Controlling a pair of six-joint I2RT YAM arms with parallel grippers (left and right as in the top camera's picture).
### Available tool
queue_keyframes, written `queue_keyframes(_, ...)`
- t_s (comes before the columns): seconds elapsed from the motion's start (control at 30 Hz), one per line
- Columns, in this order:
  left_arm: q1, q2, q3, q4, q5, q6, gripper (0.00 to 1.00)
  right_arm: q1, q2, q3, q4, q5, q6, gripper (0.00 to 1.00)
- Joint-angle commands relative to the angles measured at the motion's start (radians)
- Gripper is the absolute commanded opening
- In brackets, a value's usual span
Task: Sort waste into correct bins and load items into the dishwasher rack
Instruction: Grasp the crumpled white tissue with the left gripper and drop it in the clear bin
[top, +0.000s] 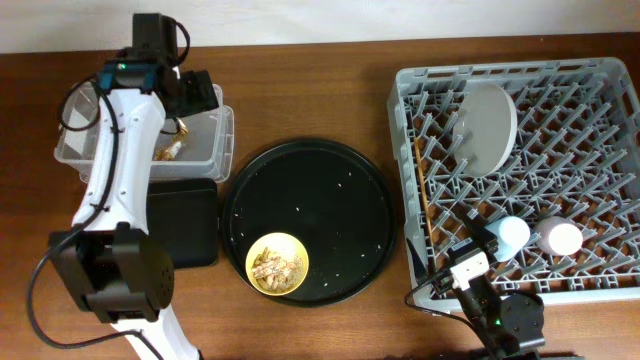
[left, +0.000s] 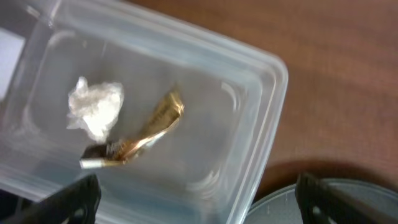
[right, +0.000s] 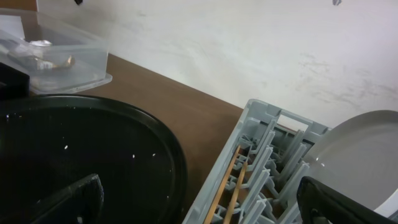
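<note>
Tub (left: 249, 81) holds one tissue (left: 94, 107), one wrapper (left: 152, 127); left claw (left: 199, 198), right claw (right: 199, 200) released.

Tub (left: 252, 87) was clear, holding a white tissue (left: 94, 107) and a gold-brown wrapper (left: 154, 126). Black round tray (top: 320, 190) was white-speckled; the yellow bowl (top: 292, 246) at its 7 o'clock held tan scraps (top: 272, 267). Grey lattice rack (top: 402, 140): pale grey plate (top: 488, 125), light-blue cup (top: 512, 234), pink cup (top: 562, 237), brown chopsticks (right: 227, 186). Table (top: 300, 90) was brown wood.

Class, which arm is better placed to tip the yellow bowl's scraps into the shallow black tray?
Probably left. The left tool, open and empty, hangs over the clear tub, beside the shallow black tray, and the yellow bowl sits near that tray. The right tool is across by the rack.
</note>
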Motion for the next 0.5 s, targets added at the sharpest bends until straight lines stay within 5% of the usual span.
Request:
queue_keyframes(0.0,-0.003,-0.033,0.135,-0.147,0.044,0.020,0.99,-0.006,-0.008,-0.007,-0.001,-0.010,0.015,0.98)
queue_keyframes(0.07,-0.003,-0.045,0.183,-0.246,0.103,0.020,0.99,-0.006,-0.008,-0.007,-0.001,-0.010,0.015,0.98)
queue_keyframes(0.17,-0.050,-0.122,0.198,-0.433,0.154,-0.009,0.83,-0.006,-0.008,-0.007,-0.001,-0.010,0.015,0.98)
queue_keyframes(0.33,-0.303,-0.224,0.198,-0.614,0.032,-0.092,0.84,-0.006,-0.008,-0.007,-0.001,-0.010,0.015,0.98)
queue_keyframes(0.47,-0.570,-0.225,-0.029,-0.606,-0.068,-0.359,0.83,-0.006,-0.008,-0.007,-0.001,-0.010,0.015,0.98)
